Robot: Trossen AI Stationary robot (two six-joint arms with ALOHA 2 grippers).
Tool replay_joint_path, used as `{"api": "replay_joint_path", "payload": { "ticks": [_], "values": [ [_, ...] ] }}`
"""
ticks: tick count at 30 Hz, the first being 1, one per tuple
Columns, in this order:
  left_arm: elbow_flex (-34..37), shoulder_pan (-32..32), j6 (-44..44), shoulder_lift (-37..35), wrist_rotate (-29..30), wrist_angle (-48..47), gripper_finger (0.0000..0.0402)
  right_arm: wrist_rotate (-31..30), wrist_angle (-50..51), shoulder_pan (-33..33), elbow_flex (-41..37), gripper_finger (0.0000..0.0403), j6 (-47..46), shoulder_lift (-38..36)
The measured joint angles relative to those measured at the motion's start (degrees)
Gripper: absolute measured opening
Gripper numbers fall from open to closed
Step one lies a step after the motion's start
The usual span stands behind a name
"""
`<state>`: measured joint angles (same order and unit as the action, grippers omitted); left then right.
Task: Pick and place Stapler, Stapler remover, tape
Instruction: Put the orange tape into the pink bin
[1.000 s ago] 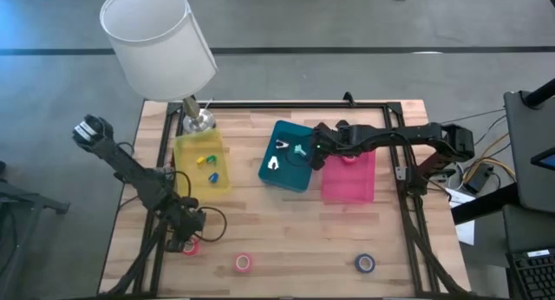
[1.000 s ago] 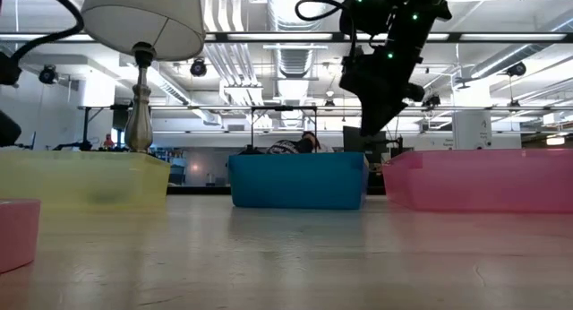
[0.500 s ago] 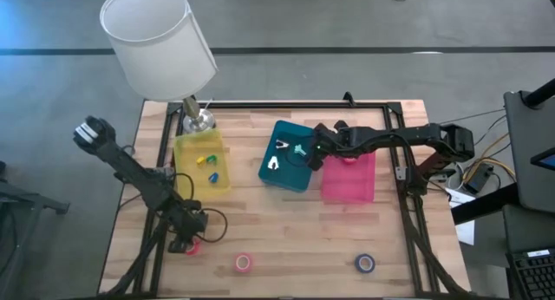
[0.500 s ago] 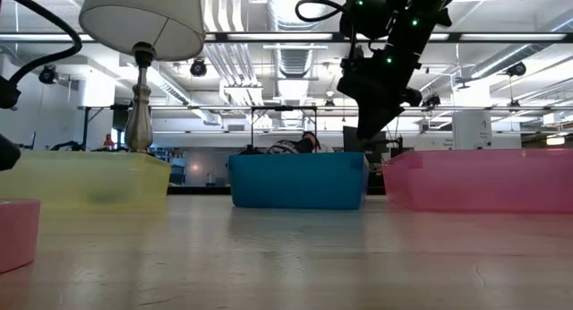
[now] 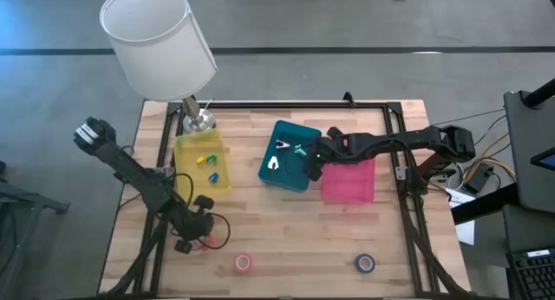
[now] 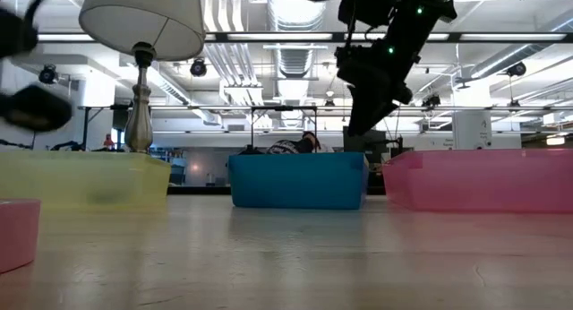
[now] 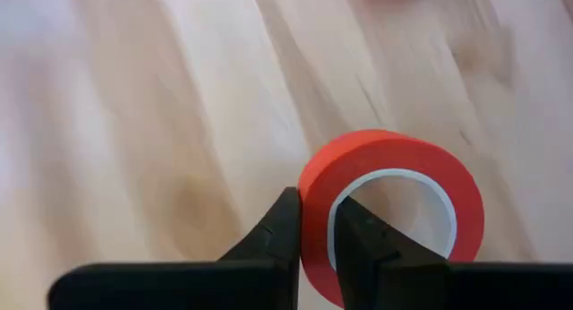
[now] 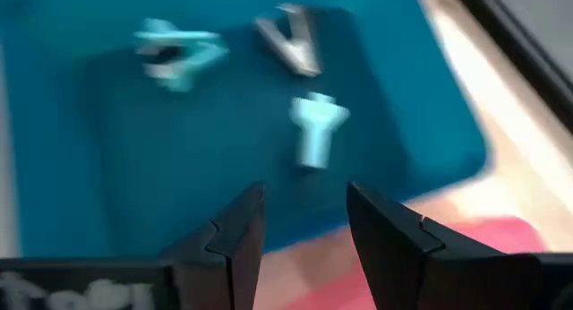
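Pale wood planks with a visible grain make up the tabletop (image 5: 286,222), boxed in by a black frame. Along the far half sit three translucent plastic bins: a yellow bin (image 5: 202,166) toward the left edge, a teal bin (image 5: 290,155) in the middle, and a pink bin (image 5: 349,180) just off the teal one's right side. A lamp (image 5: 159,42) with a white drum shade and a shiny metal base stands at the far left corner.

Down near the front left corner, the left gripper (image 7: 313,247) is pinched tight on the wall of a red tape roll (image 7: 389,211), one finger outside the ring, one inside against its pale inner liner. The roll is a smooth, glossy hoop, and it hangs tilted over the wood.

Two more rolls lie flat along the front edge: a pink tape roll (image 5: 244,263) near the middle and a blue tape roll (image 5: 364,264) toward the right.

The right gripper (image 8: 304,225) hovers over the teal bin's right side, fingers apart and holding nothing. Below it lie small pale, claw-shaped staple removers (image 8: 304,131).
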<state>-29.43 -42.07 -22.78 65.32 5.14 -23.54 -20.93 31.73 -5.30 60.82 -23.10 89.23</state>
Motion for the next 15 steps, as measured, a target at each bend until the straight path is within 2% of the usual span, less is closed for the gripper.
{"api": "replay_joint_path", "payload": {
  "ticks": [2,6,10,12,15],
  "values": [
    [-2.4,0.3,5.1,0.0,7.2,0.0,0.0041,2.2,-2.2,1.6,0.0,0.0157,1.6,0.0],
    [-7.6,1.8,13.1,0.0,26.1,0.1,0.0052,7.1,-6.4,4.9,0.0,0.0153,2.8,0.0],
    [-11.9,5.5,18.6,0.0,42.0,0.9,0.0059,8.4,-9.2,8.3,0.0,0.0144,2.8,0.0],
    [-13.0,8.6,18.8,0.0,46.4,3.1,0.0059,7.9,-10.6,9.6,0.0,0.014,2.8,0.0],
    [-13.5,14.2,18.8,0.0,48.2,10.0,0.0056,7.5,-12.5,10.8,0.0,0.0135,3.7,0.0]
  ]
}}
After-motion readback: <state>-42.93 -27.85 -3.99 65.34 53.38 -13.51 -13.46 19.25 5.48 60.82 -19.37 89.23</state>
